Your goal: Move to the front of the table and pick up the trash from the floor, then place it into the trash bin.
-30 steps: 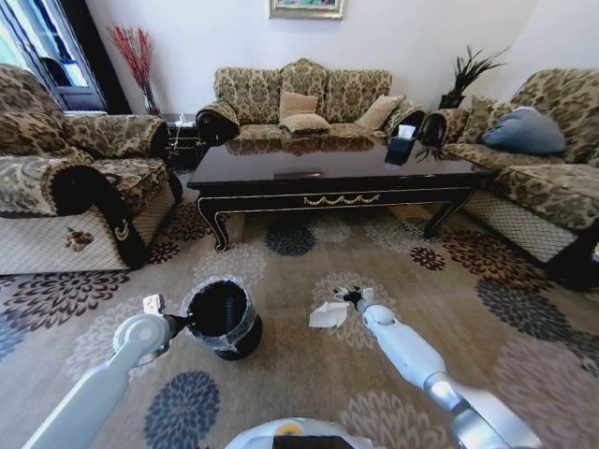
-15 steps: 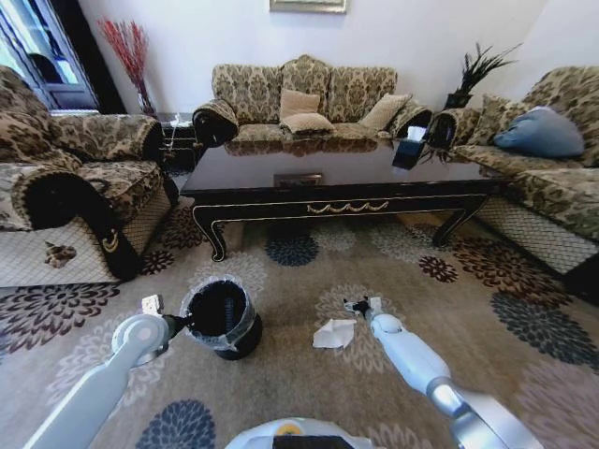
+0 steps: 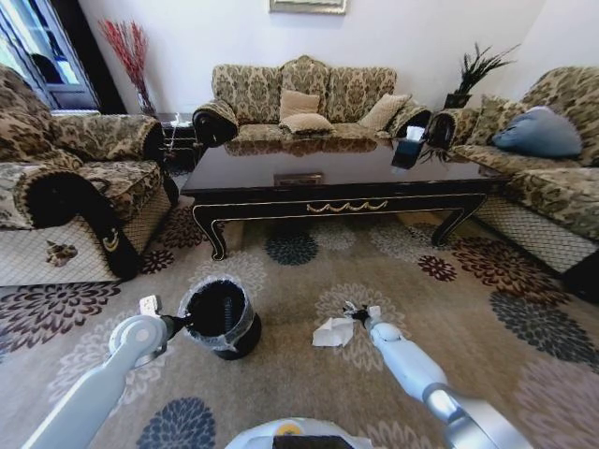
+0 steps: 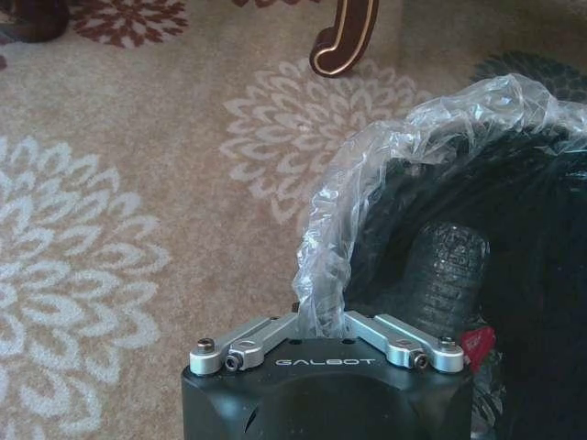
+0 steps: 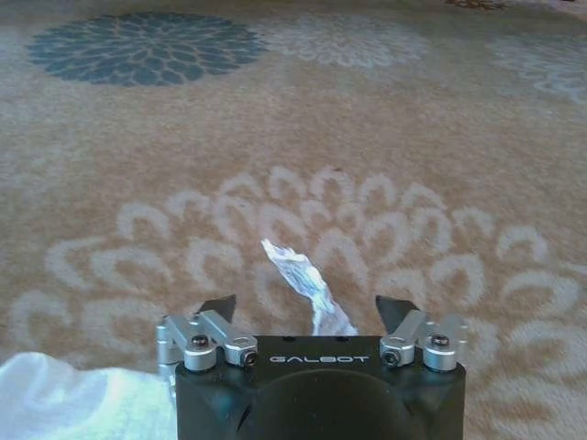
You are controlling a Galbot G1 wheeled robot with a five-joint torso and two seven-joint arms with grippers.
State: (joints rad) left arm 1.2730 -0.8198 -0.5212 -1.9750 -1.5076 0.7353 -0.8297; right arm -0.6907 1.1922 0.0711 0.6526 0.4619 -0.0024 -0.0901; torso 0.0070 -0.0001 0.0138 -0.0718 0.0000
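Patterned carpet [image 3: 299,374] with big floral medallions covers the floor, ringed by three upholstered sofas. At the far middle stands the dark glossy coffee table [image 3: 328,178] with curved legs and a gold scroll on its front edge. On the near side of it, left of centre, sits the black trash bin [image 3: 222,316], a clear plastic liner [image 4: 367,183] folded over its rim. The left gripper [image 3: 184,324] is at the bin's left rim, its jaws clenched on the liner and rim, as the left wrist view shows; inside the bin that view shows a dark ribbed object and a bit of red, too dim to name. To the right of the bin, well apart from it, the crumpled white wrapper [image 3: 333,331] lies on a pale carpet flower. The right gripper [image 3: 354,314] hovers low just beside the wrapper's right edge, its jaws released and spread wide, with a thin crinkled strip of wrapper [image 5: 303,280] lying on the carpet between them and a larger white fold near the gripper body.
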